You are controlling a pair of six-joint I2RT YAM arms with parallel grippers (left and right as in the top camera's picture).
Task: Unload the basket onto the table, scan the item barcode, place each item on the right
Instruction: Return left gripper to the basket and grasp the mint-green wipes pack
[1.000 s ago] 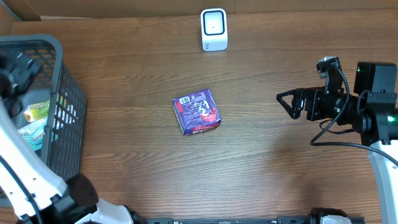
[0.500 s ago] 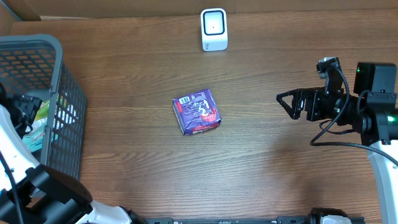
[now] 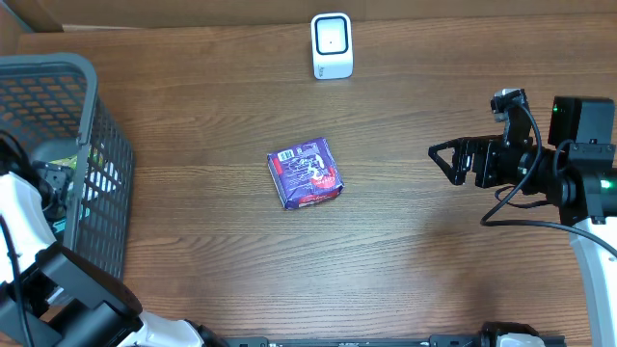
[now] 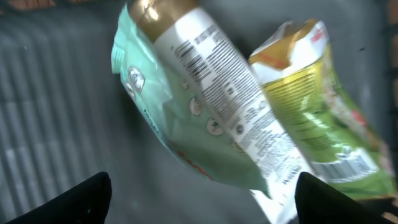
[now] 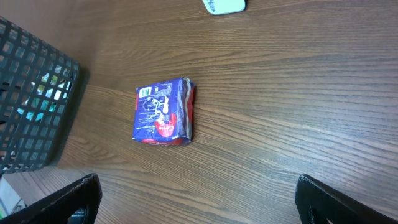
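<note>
Where the item lies: purple packet [image 3: 306, 173] flat on the desk [image 3: 405, 260], well apart from scanner [image 3: 332, 45].
Left end effector [image 4: 205, 198]: wide, inside basket [image 3: 106, 145] above green packets [image 4: 186, 124].
Right end effector [image 3: 442, 159]: wide, empty, right of packet.

A dark wood-grain tabletop [image 3: 405, 251] fills the overhead view. At its left edge stands a grey plastic mesh basket [image 3: 108, 193], with a pale rounded rim and dark grid walls.

No wording can be made out anywhere. The mint-green pouch [image 4: 205, 118] has a white panel of fine print and a barcode, all blurred. The purple packet [image 5: 163, 113] shows a small white barcode patch, illegible.
</note>
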